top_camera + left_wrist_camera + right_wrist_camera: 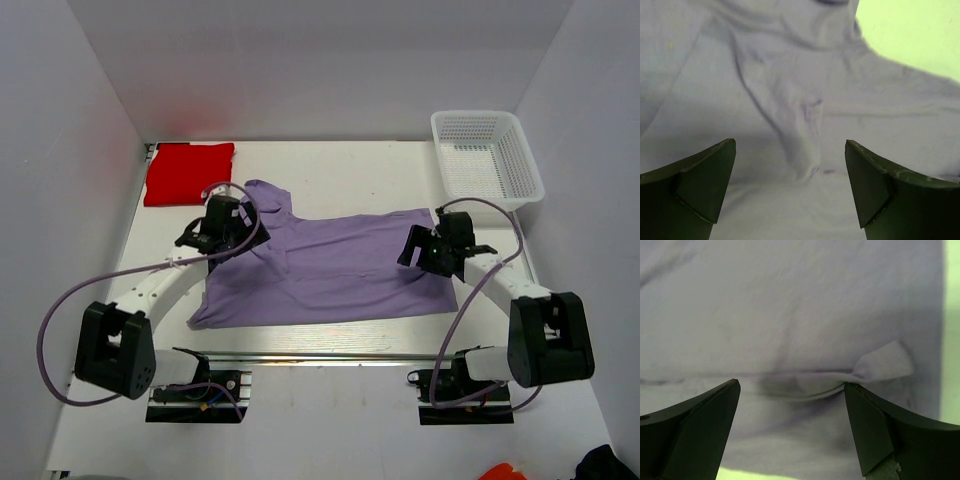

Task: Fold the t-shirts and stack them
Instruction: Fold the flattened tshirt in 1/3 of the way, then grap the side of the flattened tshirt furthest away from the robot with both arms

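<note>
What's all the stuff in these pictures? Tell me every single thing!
purple t-shirt: one, light purple, spread out mid-table, a bit wrinkled
red t-shirt: one, bright red, folded, far left corner
basket: one, white mesh, far right corner
table: one, white, under everything
orange thing: one, bottom edge, cut off, cannot tell what
left arm: one, black and white, near left
right arm: one, black and white, near right
left gripper: one, dark, open over the purple t-shirt
right gripper: one, dark, open over the purple t-shirt
</note>
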Controlling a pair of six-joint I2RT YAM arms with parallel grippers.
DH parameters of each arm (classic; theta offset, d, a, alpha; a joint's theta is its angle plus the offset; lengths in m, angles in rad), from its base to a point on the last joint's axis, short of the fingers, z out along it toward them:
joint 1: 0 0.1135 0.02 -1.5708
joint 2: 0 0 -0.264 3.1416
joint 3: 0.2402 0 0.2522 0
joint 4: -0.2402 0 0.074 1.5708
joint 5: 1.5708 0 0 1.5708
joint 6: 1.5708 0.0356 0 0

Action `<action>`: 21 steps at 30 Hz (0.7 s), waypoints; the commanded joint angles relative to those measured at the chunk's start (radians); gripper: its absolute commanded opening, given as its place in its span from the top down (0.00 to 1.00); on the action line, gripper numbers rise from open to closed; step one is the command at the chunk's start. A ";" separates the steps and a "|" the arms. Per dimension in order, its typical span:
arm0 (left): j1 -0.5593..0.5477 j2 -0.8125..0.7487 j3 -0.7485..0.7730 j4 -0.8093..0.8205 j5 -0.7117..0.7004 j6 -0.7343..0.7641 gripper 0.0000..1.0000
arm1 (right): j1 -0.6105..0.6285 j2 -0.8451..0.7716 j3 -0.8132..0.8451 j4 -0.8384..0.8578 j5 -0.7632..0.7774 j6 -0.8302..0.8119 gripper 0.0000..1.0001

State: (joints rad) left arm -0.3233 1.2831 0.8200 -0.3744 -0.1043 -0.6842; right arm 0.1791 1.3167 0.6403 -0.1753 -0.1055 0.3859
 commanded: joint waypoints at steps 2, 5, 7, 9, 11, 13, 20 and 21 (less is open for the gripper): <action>0.013 0.054 0.125 0.020 -0.074 0.045 0.00 | -0.006 0.078 0.096 0.022 0.196 0.011 0.10; 0.013 0.120 0.205 0.011 -0.110 0.068 0.00 | -0.004 0.157 0.166 -0.016 0.282 0.016 0.10; 0.013 0.172 0.250 0.011 -0.121 0.084 0.00 | -0.006 0.216 0.219 -0.021 0.291 0.007 0.10; 0.024 0.209 0.284 0.011 -0.121 0.098 0.00 | -0.006 0.248 0.260 -0.007 0.252 -0.001 0.10; 0.038 0.270 0.329 0.026 -0.130 0.118 0.00 | -0.004 0.260 0.297 0.002 0.212 -0.027 0.10; 0.049 0.320 0.379 0.049 -0.109 0.140 0.00 | -0.003 0.282 0.356 -0.010 0.196 -0.056 0.10; 0.115 0.619 0.625 0.032 -0.109 0.224 0.04 | 0.006 0.299 0.476 -0.033 0.150 -0.131 0.10; 0.115 0.654 0.690 0.032 -0.109 0.236 0.07 | 0.002 0.302 0.490 -0.042 0.150 -0.137 0.10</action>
State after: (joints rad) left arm -0.2283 1.8866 1.3975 -0.3386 -0.2020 -0.5117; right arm 0.1791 1.6169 1.0756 -0.2028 0.0673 0.3012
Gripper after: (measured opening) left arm 0.950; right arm 0.905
